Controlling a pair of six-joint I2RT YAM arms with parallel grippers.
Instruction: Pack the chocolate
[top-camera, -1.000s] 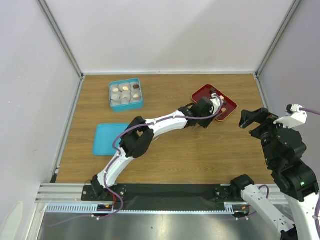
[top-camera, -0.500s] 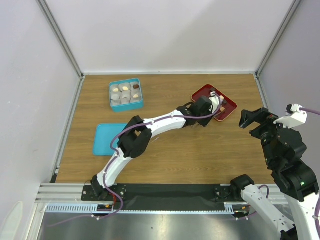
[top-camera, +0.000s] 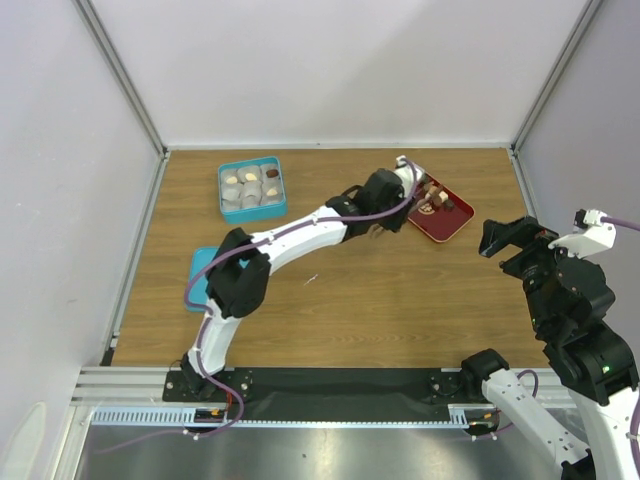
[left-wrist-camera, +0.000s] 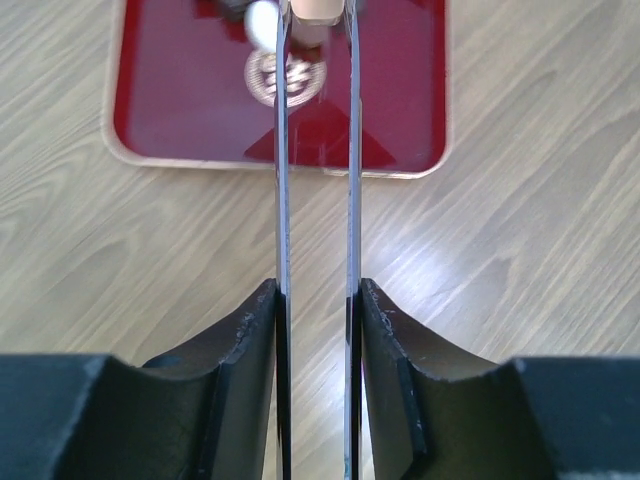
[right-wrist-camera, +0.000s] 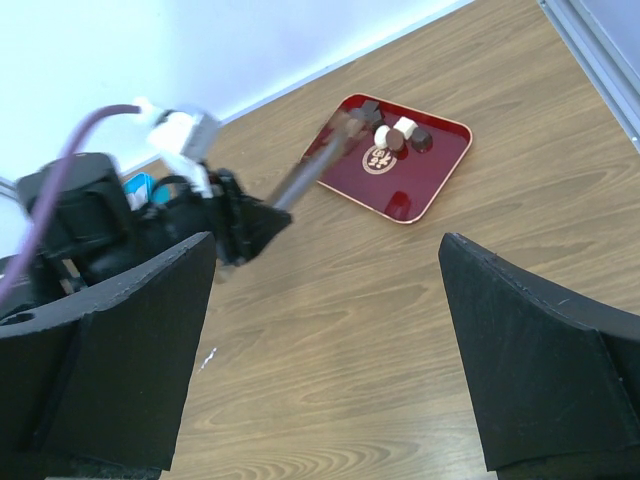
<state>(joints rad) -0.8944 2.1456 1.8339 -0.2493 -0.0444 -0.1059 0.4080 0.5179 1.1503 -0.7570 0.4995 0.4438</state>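
My left gripper (top-camera: 388, 193) is shut on long metal tongs (left-wrist-camera: 282, 190) that reach over the red tray (top-camera: 449, 221). A tan chocolate (left-wrist-camera: 315, 8) sits between the tong tips at the top edge of the left wrist view, over the tray's middle. A few round chocolates, cream and dark (right-wrist-camera: 398, 134), lie on the tray (right-wrist-camera: 405, 170). The teal box (top-camera: 252, 188) at the back left holds several chocolates in paper cups. My right gripper (right-wrist-camera: 325, 350) is open and empty, raised at the right, well clear of the tray.
A teal lid (top-camera: 203, 278) lies flat on the table's left side, partly under the left arm. White walls with metal posts close in the table on three sides. A small white speck (top-camera: 311, 280) lies on the wood mid-table.
The left arm has swung back and to the left. The tongs now point at the tray from its left, with their tips over its middle. The right arm has not moved.
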